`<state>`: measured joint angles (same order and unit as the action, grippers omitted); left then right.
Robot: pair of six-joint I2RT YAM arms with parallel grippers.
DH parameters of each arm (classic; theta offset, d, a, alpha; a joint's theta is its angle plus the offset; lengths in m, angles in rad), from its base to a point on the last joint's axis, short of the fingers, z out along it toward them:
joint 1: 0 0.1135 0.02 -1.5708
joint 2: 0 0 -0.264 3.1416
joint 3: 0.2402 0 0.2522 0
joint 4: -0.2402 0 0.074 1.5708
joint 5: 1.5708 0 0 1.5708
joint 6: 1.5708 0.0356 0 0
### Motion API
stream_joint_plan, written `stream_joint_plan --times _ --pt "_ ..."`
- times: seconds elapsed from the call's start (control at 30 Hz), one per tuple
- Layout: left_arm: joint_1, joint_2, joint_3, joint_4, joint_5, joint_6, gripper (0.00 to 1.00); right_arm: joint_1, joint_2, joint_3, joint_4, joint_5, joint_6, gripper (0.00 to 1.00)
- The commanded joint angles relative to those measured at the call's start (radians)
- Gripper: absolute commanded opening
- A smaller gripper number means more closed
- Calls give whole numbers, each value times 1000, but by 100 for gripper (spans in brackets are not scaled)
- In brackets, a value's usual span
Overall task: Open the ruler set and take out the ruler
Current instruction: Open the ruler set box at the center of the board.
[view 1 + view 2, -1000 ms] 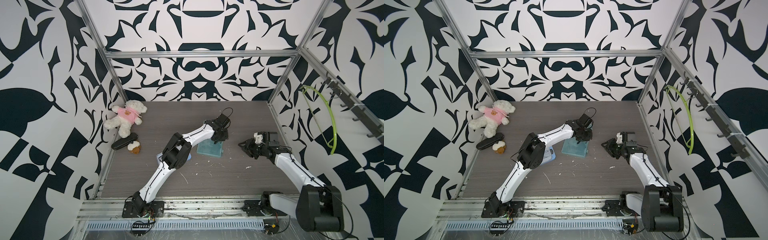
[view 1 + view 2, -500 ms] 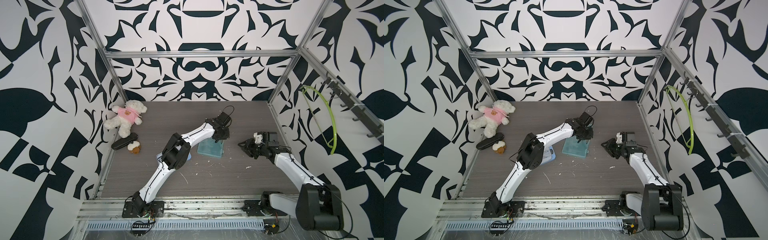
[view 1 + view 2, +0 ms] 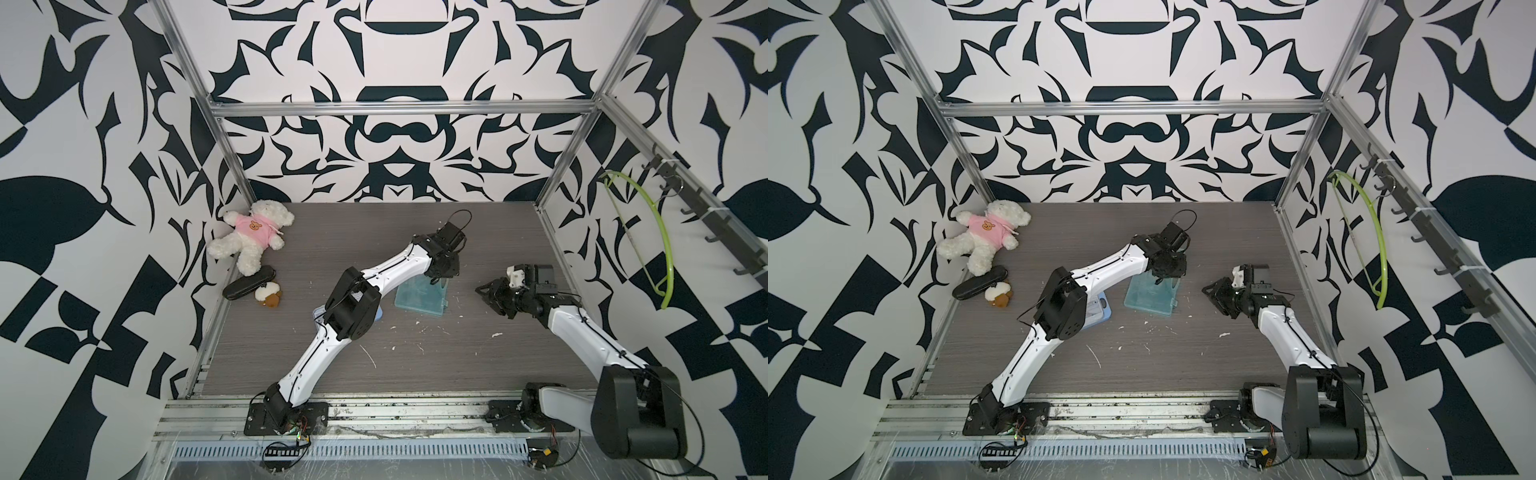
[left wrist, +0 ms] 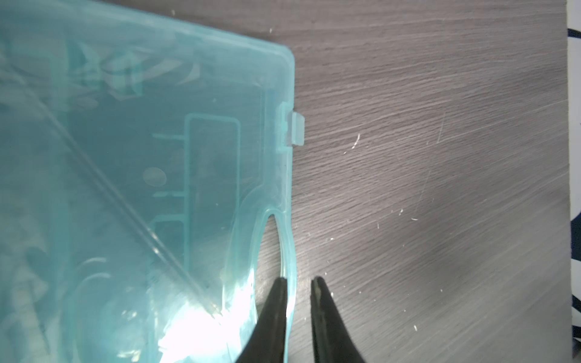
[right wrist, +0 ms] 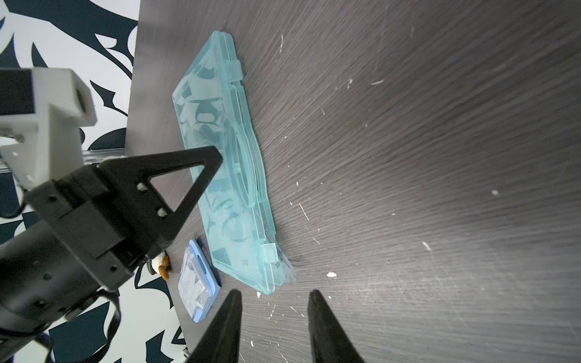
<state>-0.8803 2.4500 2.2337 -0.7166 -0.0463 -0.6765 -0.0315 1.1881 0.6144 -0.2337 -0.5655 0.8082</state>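
Lying flat: ruler set (image 3: 420, 296) (clear pieces (image 4: 151, 234) inside) | left hand (image 4: 298, 281) astride rim

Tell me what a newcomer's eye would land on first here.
The bold black-and-white patterned walls grab attention first, wrapping the whole cell. Mid-table, a translucent teal ruler case lies flat under the left end effector, whose fingertips straddle its edge. In the far left corner, a white teddy bear in a pink hoodie lies against the wall.
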Motion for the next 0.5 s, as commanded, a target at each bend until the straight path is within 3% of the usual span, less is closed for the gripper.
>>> stream_joint_plan --times 0.0,0.2,0.47 --pt "-14 38 50 -65 -35 43 20 -4 -9 -3 28 -10 -6 37" --pt "-25 88 100 -91 -9 55 23 -4 -14 -5 34 -14 -2 37" --pt "-42 103 109 -96 -89 87 28 -3 -19 -18 43 -17 -2 37"
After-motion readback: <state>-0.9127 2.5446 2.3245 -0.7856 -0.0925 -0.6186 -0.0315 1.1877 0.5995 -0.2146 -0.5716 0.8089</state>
